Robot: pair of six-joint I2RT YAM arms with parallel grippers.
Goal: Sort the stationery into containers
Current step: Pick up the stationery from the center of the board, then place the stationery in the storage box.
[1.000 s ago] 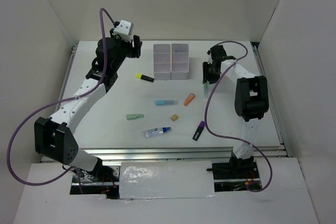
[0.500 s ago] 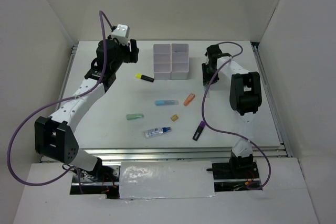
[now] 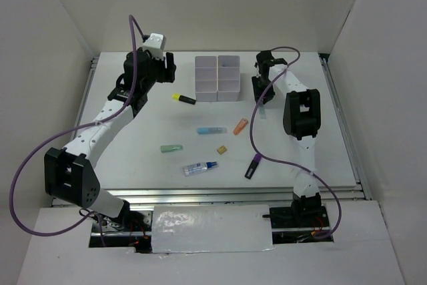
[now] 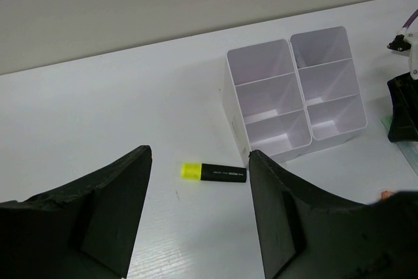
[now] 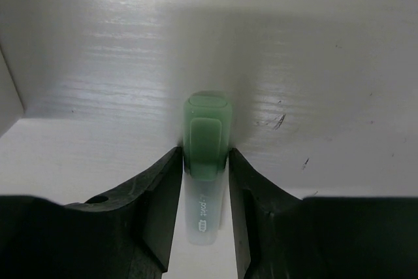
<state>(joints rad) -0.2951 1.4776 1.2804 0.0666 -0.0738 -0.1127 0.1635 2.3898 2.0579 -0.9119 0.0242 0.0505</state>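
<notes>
The white 2-by-3 bins (image 3: pixel 217 78) stand at the back middle; they also show in the left wrist view (image 4: pixel 294 96). My right gripper (image 3: pixel 261 93) is just right of them, shut on a green-capped marker (image 5: pixel 206 135) with a clear body, its cap pointing back, close to the table. My left gripper (image 3: pixel 162 66) is open and empty, above and behind the yellow-black marker (image 3: pixel 183 99), which lies between my fingers in the left wrist view (image 4: pixel 214 173). On the table lie a light-blue marker (image 3: pixel 211 130), orange marker (image 3: pixel 241 125), green marker (image 3: pixel 171 148), tan block (image 3: pixel 221 149), white blue-capped tube (image 3: pixel 200 167) and purple marker (image 3: pixel 252 165).
White walls enclose the table on the left, back and right. A bin wall (image 5: pixel 6 96) shows at the left edge of the right wrist view. Purple cables loop from both arms over the table sides.
My right gripper has barely moved and holds the green-capped marker. My left gripper has shifted slightly and stays open.
</notes>
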